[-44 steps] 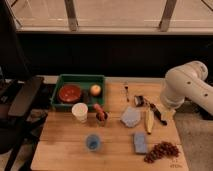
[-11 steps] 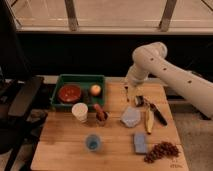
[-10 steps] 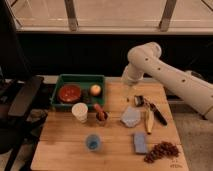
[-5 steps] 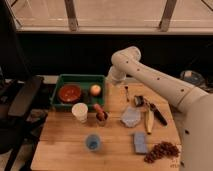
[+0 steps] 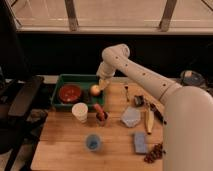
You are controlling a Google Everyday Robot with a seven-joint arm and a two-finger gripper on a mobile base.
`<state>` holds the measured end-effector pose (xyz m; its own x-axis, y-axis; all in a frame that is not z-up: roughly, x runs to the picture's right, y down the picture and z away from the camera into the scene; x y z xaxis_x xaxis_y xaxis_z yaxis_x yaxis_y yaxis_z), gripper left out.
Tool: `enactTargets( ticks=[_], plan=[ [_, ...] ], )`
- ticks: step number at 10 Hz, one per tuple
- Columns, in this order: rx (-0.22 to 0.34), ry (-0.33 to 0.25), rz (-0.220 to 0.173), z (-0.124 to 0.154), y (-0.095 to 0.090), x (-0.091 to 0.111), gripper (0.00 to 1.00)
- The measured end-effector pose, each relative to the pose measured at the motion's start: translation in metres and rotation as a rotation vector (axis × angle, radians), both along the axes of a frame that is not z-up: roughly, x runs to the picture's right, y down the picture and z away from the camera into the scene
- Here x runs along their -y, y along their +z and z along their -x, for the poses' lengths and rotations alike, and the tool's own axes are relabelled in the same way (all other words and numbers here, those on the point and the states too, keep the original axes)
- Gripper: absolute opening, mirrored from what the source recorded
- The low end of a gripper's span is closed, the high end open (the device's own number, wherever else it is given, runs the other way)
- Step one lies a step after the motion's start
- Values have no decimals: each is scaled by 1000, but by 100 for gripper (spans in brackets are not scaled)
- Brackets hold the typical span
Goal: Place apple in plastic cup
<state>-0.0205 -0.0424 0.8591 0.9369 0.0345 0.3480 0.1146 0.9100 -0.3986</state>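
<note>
Dark window glass backs the wooden tabletop (image 5: pixel 60 150), where the apple (image 5: pixel 95 90) lies at the right end of the green tray (image 5: pixel 75 77). Just beside it, to its upper right, hangs the gripper (image 5: pixel 103 83) — whether released or clenched cannot be told. A good grasp calls for centring over the fruit, clear of the tray wall; the plastic cup (image 5: pixel 92 142) stands well apart, near the front edge — a narrow target.
</note>
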Motion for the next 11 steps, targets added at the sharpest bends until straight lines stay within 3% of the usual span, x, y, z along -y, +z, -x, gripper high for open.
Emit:
enactTargets(
  ticks=[3,5,9,11],
  plan=[
    [1,-12,16,-5,0,-2,65],
    [0,-51,36,-11,8,-11,65],
    [27,-102,58,16,20,-20,65],
    [42,-85,78,19,29,-23,65]
  ],
)
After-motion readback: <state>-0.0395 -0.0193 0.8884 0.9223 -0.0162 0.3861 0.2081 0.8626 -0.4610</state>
